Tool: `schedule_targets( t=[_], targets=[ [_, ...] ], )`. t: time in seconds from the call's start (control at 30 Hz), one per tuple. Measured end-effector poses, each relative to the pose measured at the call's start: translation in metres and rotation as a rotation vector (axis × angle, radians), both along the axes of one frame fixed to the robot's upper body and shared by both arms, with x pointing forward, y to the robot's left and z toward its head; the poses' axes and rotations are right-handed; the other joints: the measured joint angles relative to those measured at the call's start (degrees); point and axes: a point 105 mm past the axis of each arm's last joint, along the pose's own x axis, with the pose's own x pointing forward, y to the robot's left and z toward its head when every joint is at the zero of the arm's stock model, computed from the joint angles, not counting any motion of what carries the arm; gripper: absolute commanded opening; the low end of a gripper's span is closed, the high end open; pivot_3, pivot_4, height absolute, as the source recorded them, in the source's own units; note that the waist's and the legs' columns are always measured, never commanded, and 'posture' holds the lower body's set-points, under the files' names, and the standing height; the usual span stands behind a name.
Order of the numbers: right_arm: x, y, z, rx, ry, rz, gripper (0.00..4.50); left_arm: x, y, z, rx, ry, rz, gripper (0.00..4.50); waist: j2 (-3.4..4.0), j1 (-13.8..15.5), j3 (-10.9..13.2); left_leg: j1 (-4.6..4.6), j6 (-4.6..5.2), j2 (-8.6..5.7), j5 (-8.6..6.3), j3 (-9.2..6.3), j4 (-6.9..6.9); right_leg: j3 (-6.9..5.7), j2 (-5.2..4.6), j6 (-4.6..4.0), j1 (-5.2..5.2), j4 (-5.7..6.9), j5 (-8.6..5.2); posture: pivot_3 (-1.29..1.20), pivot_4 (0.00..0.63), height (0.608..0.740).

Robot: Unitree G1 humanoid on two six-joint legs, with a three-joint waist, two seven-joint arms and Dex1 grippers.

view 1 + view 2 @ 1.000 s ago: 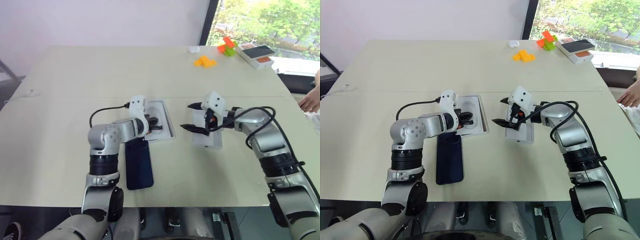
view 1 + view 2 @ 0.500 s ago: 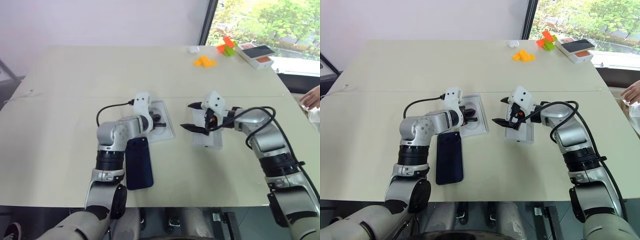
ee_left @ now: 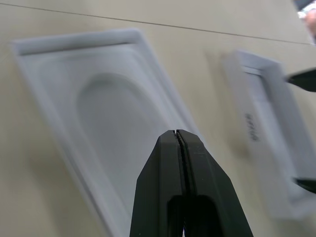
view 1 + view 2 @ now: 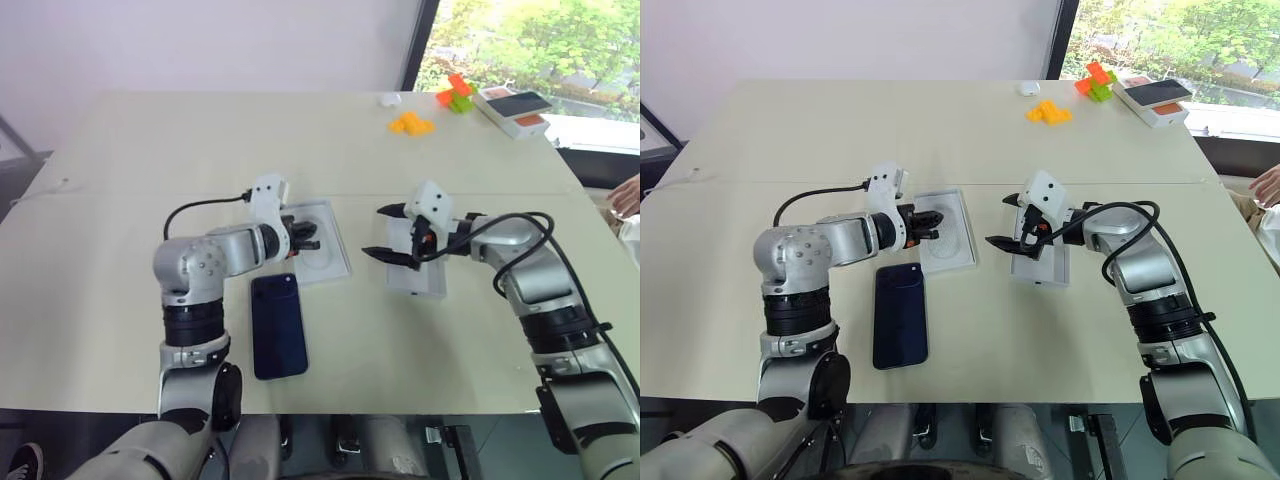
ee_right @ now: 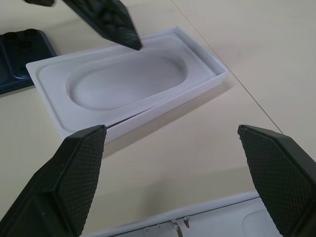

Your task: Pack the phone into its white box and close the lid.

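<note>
**Phone on the table, both grippers empty over the white trays**

The dark navy-blue smartphone [image 4: 278, 326], a slim slab with rounded corners, lies flat on the beige table [image 4: 120, 170] near the front edge. Its back faces up, with the camera cluster at the far corner. Nothing touches it.

Just beyond the phone's far end sits a shallow white rectangular tray with a raised rim and an oval recess [image 4: 322, 252]. The left gripper [image 4: 932, 219] hangs over this tray's near-left part, its two black fingers [image 3: 182, 187] pressed flat together and holding nothing. In the left wrist view the fingertips stand above the tray's long rim; whether they touch it cannot be told.

To the right, well apart from that tray, lies a second shallow white rectangular cardboard box [image 4: 418, 270] with a thin raised rim and small dark print on the outside of its side wall. The right gripper [image 4: 385, 232] hovers over its far-left end with its black fingers [image 5: 79, 168] spread wide, empty. Which of the white pieces is the lid cannot be told.

At the table's far right corner are orange blocks [image 4: 409, 123], an orange and green block stack [image 4: 455, 93], and a white box with an orange and dark print [image 4: 512, 108]. A person's hand [image 4: 628, 195] shows at the right edge.
</note>
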Motion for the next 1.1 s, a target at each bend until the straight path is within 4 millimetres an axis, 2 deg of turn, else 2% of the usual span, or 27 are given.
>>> schedule_targets(
  t=[0.1,0.3,1.1],
  targets=[
    [0.000,0.000,0.000,0.001,0.001,-0.001,4.50,-0.007,-0.001,-0.011,0.031,0.040,-0.030,0.06,0.00,0.00,0.00,0.01,-0.02,0.01,0.01,0.00,-0.01,0.00,0.00,-0.01,0.00,0.00,0.00,0.00,0.150,0.737],
    [0.001,0.001,0.001,0.002,-0.005,0.000,4.50,0.000,0.004,-0.035,0.074,0.138,0.045,0.06,0.00,0.02,0.00,0.00,0.02,0.00,-0.01,0.00,0.00,0.00,0.00,0.00,0.00,0.00,0.00,0.00,0.150,0.737],
    [0.002,0.000,0.002,0.003,-0.012,-0.011,4.50,0.050,0.024,-0.033,0.097,0.048,0.178,0.06,0.01,-0.12,-0.01,0.02,0.00,0.01,0.00,0.00,-0.01,0.00,0.01,-0.05,0.00,0.01,0.03,0.00,0.150,0.737]
  ],
)
